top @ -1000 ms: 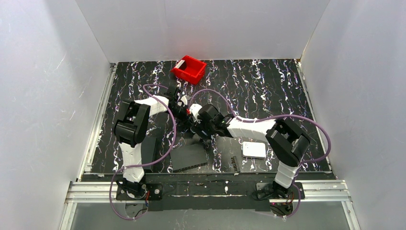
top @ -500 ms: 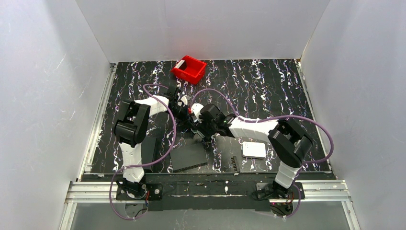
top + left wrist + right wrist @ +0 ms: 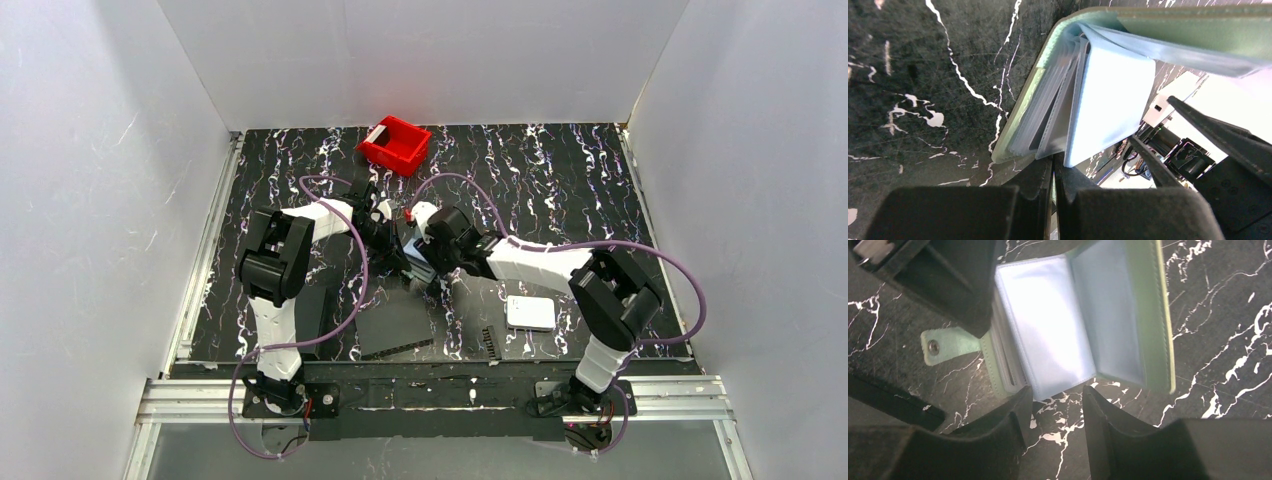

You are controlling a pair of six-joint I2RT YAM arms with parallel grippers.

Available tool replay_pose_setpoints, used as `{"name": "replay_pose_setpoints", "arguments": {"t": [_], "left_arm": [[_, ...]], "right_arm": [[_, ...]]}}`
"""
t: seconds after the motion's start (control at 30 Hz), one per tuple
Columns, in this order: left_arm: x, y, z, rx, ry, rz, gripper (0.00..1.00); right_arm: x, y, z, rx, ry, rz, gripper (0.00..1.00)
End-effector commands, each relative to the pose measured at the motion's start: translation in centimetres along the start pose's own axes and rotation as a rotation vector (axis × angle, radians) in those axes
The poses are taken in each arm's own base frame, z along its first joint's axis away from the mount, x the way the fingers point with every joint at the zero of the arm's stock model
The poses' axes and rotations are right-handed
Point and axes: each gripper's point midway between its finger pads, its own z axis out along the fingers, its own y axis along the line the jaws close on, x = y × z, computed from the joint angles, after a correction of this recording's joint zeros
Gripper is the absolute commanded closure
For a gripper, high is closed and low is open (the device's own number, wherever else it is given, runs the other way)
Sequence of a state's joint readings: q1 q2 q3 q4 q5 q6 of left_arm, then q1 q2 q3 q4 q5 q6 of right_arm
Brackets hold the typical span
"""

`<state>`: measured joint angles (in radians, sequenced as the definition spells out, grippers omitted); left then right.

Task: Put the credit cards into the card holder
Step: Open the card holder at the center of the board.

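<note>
The grey-green card holder (image 3: 411, 250) lies open on the table between both grippers, its pale translucent pockets fanned out (image 3: 1058, 330). My left gripper (image 3: 1054, 162) is shut on the holder's left edge (image 3: 1108, 100) and shows as a black block in the right wrist view (image 3: 948, 275). My right gripper (image 3: 1058, 395) is open and empty, with one finger on each side of the near edge of a pocket leaf. One white credit card (image 3: 380, 132) rests in the red bin (image 3: 398, 152). No other card shows.
A white rounded box (image 3: 530, 313) lies near the right arm's base. Flat black rectangles (image 3: 395, 330) lie at the front centre, and another (image 3: 315, 305) lies beside the left arm. White walls enclose the table.
My right gripper has moved away from the bases and slightly right. The card holder now shows open beside it. The left arm has hardly moved.
</note>
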<state>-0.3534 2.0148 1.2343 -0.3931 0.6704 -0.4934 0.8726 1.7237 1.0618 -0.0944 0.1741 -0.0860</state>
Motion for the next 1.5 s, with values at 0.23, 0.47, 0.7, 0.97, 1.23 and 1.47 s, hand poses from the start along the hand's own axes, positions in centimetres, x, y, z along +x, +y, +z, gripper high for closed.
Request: {"name": "replay_pose_setpoints", "arguments": {"t": [0.23,0.47,0.7,0.97,1.23,1.47], "left_arm": [[0.7,1.8,0.5,-0.072,0.027,-0.01,1.0],[0.6,1.6,0.6,-0.068,0.026,-0.007,1.0],[0.5,1.4,0.2,-0.069,0.017,0.008,1.0],[0.1,0.8,-1.5,-0.102,-0.012,0.075,1.0],[-2.6,-7.7,-7.7,0.058,-0.209,0.178,0.84],[-3.8,-8.1,-3.8,0.136,-0.12,0.06,0.84]], "right_arm": [[-3.6,-4.6,0.3,0.093,-0.116,0.236,0.46],[-5.1,-6.2,1.3,0.073,-0.179,0.324,0.44],[-4.0,-9.2,4.2,0.172,-0.108,0.39,0.38],[-1.0,-11.0,4.0,0.292,0.033,0.378,0.25],[-2.9,-9.1,1.5,0.154,-0.006,0.395,0.16],[-5.8,-8.1,0.2,-0.098,-0.104,0.528,0.27]]}}
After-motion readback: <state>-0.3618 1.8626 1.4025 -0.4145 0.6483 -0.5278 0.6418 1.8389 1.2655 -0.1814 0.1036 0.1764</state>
